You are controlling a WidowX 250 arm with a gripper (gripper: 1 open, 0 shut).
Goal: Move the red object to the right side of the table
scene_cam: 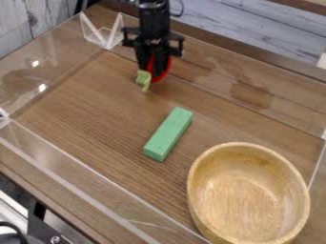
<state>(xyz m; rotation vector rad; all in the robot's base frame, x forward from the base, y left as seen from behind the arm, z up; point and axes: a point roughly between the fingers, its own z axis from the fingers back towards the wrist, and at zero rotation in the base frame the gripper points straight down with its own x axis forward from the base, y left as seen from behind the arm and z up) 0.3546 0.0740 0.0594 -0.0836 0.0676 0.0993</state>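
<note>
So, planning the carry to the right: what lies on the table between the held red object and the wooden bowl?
In the camera view, only the green block lies between the red object and the bowl; otherwise bare table.

— What carries everything here?
— A brown wood-grain bench (90, 114) edged by low clear acrylic walls.
— And what lies directly on it?
— A green rectangular block (169, 133), flat near the middle and set at a slant, and a round light wooden bowl (250, 196) at the near right corner, close to the block but apart from it.
</note>
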